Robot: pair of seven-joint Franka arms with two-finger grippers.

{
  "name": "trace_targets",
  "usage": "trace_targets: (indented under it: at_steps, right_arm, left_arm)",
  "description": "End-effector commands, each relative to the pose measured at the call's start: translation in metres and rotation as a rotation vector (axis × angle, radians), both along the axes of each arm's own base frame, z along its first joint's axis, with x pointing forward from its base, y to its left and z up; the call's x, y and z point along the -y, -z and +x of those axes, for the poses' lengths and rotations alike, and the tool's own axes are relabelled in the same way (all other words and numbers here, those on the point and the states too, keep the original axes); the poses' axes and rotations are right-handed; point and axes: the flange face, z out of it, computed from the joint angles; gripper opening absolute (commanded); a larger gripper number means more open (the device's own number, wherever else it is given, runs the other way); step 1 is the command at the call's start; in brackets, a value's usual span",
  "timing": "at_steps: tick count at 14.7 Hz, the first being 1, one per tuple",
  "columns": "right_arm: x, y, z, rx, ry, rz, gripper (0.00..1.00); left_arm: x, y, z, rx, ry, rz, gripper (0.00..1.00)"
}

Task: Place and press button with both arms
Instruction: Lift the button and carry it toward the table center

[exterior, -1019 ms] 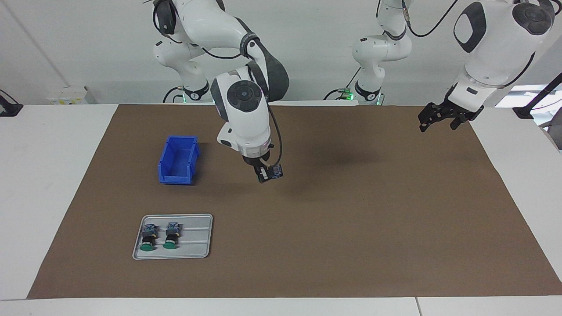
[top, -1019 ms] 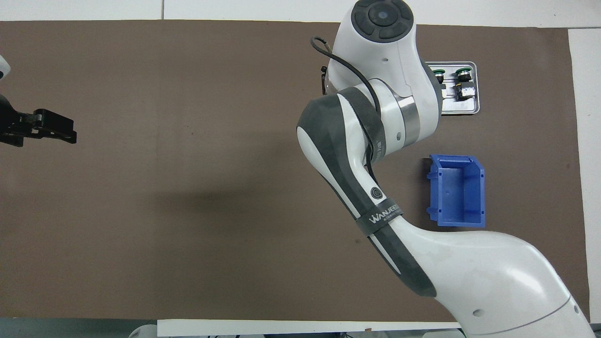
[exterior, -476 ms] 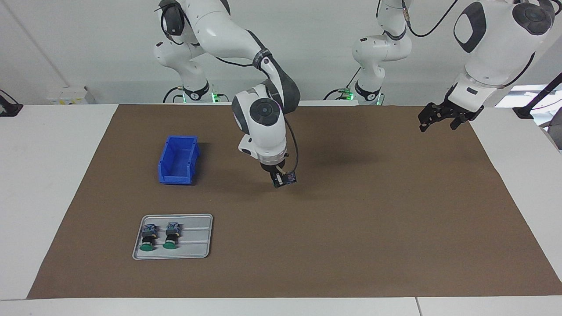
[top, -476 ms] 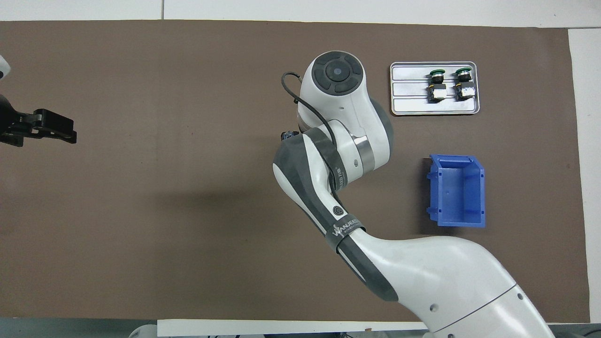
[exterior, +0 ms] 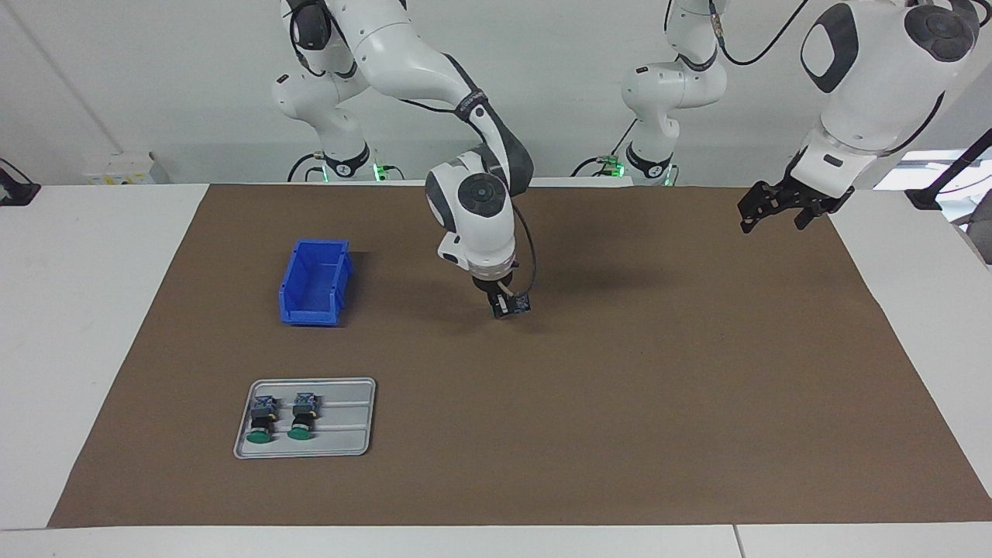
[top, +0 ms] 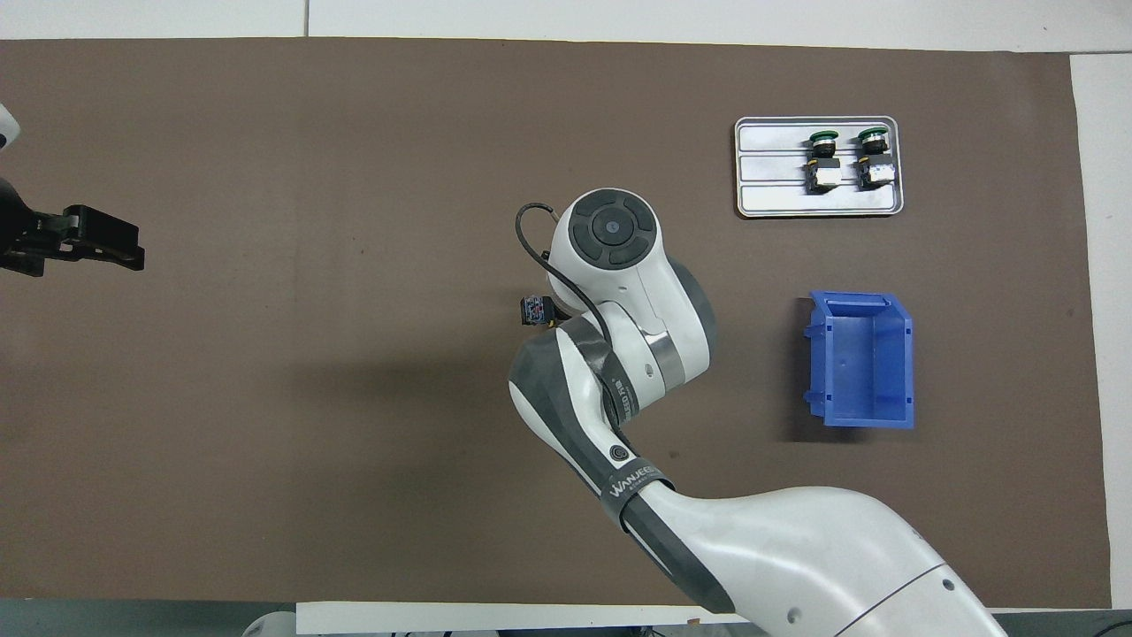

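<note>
- Two white jointed arms are over the brown-covered bench (exterior: 620, 403), and only one is busy.
- Right tool (exterior: 508, 304), black and two-fingered, hangs above the middle of the bench, clamped tight on a small push-button switch with a blue-grey terminal block (exterior: 518, 304); in the overhead view that switch (top: 534, 310) peeks out beside the arm's wrist.
- Held switch sits just clear of the brown mat, its shadow right beneath it; whether it touches the surface I cannot tell.
- Left tool (exterior: 771, 213), black as well, waits in the air over the bench edge at the left arm's end, fingers spread wide and holding nothing; the overhead view shows it (top: 110, 249) at the mat's margin.
- Down at the right arm's end, a flat grey metal tray (exterior: 353, 434) lies near the edge farthest from the robots.
- On that tray, two more green-capped switches (exterior: 262, 420) (exterior: 302, 418) lie side by side, caps pointing away from the robots, both toward the tray's outer end.
- Nearer the robots than the tray stands a blue plastic open-fronted bin (exterior: 316, 280), well apart from the right tool.
</note>
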Motion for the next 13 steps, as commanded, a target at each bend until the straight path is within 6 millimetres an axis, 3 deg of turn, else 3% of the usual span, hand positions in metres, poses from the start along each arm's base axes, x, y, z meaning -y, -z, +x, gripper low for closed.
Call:
trace_targets:
  at_steps: [1, 4, 8, 13]
  right_arm:
    - [0.0099, 0.0064, -0.0192, 0.006, 0.028, 0.025, 0.12]
    - [0.0127, 0.0115, -0.0216, 0.010, 0.028, 0.025, 0.14]
    - [0.0147, 0.0147, -0.0256, 0.021, 0.029, 0.030, 0.32]
    - [0.0134, 0.0154, -0.0278, 0.009, 0.023, 0.023, 0.81]
  left_arm:
    - [-0.0041, 0.0001, -0.0063, 0.013, 0.007, 0.001, 1.00]
    - [-0.0041, 0.0001, -0.0063, 0.013, 0.007, 0.001, 1.00]
    - [-0.0041, 0.0001, -0.0063, 0.013, 0.007, 0.001, 1.00]
    - [-0.0041, 0.0001, -0.0063, 0.013, 0.008, 0.000, 1.00]
